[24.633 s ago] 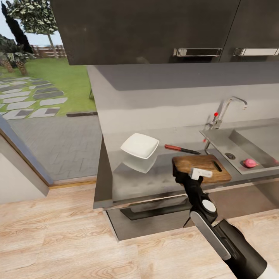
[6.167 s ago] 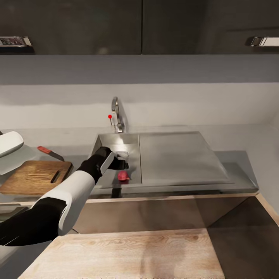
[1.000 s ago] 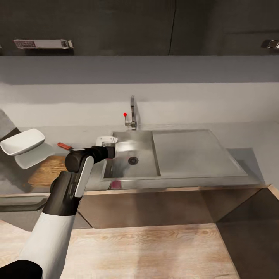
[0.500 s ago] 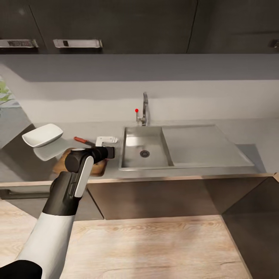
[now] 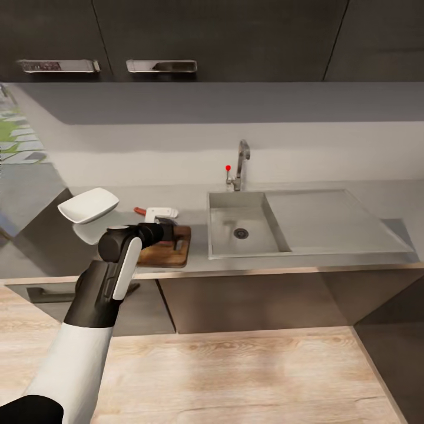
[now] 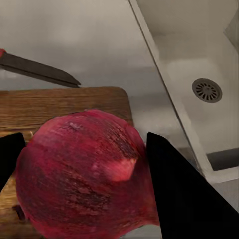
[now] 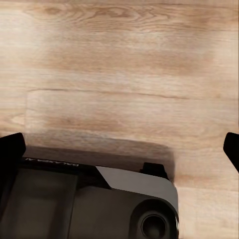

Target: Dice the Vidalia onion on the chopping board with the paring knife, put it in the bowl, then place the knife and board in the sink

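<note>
In the left wrist view a dark red Vidalia onion (image 6: 84, 174) sits between my left gripper's (image 6: 82, 149) black fingers (image 6: 184, 194), which are shut on it, above the near-sink end of the brown chopping board (image 6: 59, 104). In the head view the left gripper (image 5: 171, 229) hovers over the chopping board (image 5: 174, 247), and the arm hides the onion. The paring knife (image 6: 40, 69) lies just beyond the board, its red handle (image 5: 139, 211) near the white bowl (image 5: 88, 205). The grey sink (image 5: 244, 232) is empty. My right gripper (image 7: 122, 144) is open over the wooden floor.
The chrome tap (image 5: 240, 165) with a red-tipped lever stands behind the basin, and the drainboard (image 5: 330, 215) lies on its right. Dark wall cabinets (image 5: 206, 35) hang above the grey countertop (image 5: 188, 197). My own base (image 7: 89, 199) shows below the right gripper.
The whole picture has slid right as the camera moved left along the counter. My left gripper, held the same way, now hangs over the chopping board instead of beside the sink.
</note>
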